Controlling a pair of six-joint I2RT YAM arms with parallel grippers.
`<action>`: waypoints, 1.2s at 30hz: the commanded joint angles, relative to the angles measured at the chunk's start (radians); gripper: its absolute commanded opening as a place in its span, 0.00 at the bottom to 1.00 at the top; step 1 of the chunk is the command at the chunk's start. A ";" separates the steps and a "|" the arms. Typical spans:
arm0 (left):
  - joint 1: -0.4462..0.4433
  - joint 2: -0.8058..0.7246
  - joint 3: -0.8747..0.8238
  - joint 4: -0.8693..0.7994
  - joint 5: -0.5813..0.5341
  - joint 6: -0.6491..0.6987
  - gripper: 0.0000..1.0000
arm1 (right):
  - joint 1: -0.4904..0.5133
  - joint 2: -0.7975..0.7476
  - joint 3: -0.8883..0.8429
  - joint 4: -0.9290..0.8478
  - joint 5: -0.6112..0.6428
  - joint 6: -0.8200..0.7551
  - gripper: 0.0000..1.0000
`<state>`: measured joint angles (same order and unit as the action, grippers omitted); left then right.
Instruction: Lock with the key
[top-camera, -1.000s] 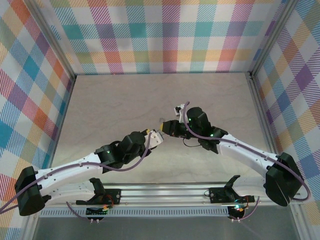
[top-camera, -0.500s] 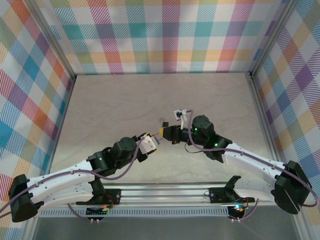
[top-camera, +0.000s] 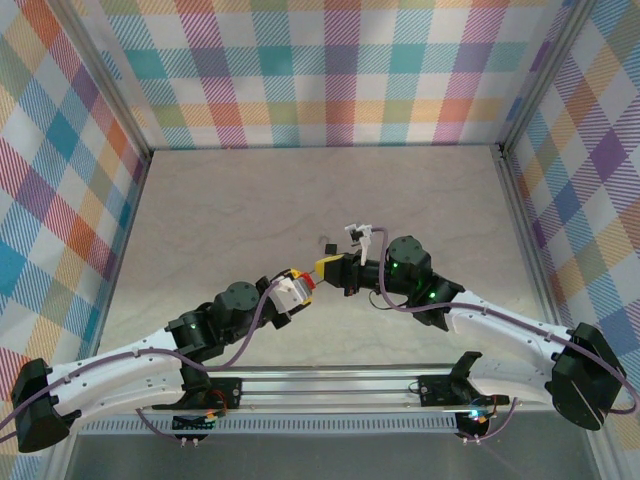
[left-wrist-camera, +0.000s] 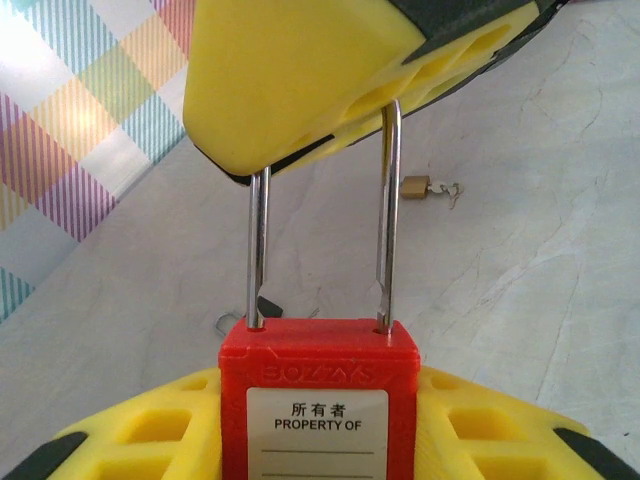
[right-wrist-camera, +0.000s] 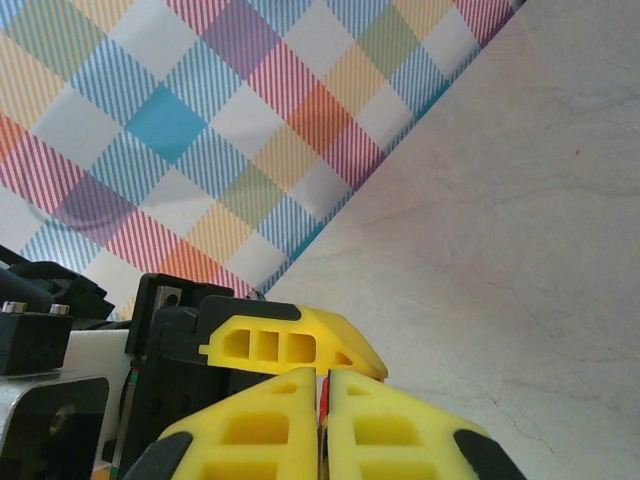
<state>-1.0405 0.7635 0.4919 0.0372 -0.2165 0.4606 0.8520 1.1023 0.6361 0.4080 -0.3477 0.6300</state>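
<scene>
The left gripper (top-camera: 298, 286) and the right gripper (top-camera: 328, 268) meet tip to tip over the middle of the tabletop (top-camera: 230, 210), a little nearer its near edge than its far one.

The red padlock (left-wrist-camera: 318, 400) sits in the left jaws. Its body is wedged upright between the two yellow fingers, one pressing each side. The white label strip reading "PROPERTY OF" faces the left wrist camera. These jaws are clenched on the body, which is held off the tabletop.

The steel shackle (left-wrist-camera: 388, 220) rises from the top of the body on two straight legs. Both legs run up behind the yellow pad of the right gripper, which hides the arch. The leg on the left of that view has a small notch just above the body.

From the right wrist, the right gripper's fingers (right-wrist-camera: 400, 430) are pressed together to a hairline slit with a sliver of red showing in it. These jaws are clenched over the top of the shackle. The contact itself is hidden.

A small brass padlock (left-wrist-camera: 414, 187) lies on the tabletop beyond the grippers, apart from both. Something thin dangles at its side, too small to make out. A bit of wire ring and a dark piece lie on the tabletop just behind the red padlock. I cannot tell what they are.
</scene>
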 joint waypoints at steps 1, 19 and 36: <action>0.000 -0.027 -0.005 0.134 -0.002 -0.020 0.00 | 0.030 -0.023 0.006 0.049 -0.069 -0.006 0.00; 0.000 -0.101 -0.020 0.226 0.025 -0.097 0.00 | 0.064 0.021 0.019 0.033 -0.026 -0.057 0.00; 0.000 -0.129 -0.012 0.342 -0.009 -0.053 0.00 | 0.075 0.009 0.040 -0.033 0.055 -0.054 0.00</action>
<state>-1.0405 0.6674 0.4465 0.1062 -0.2058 0.4160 0.9031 1.1042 0.6647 0.4503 -0.2749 0.5632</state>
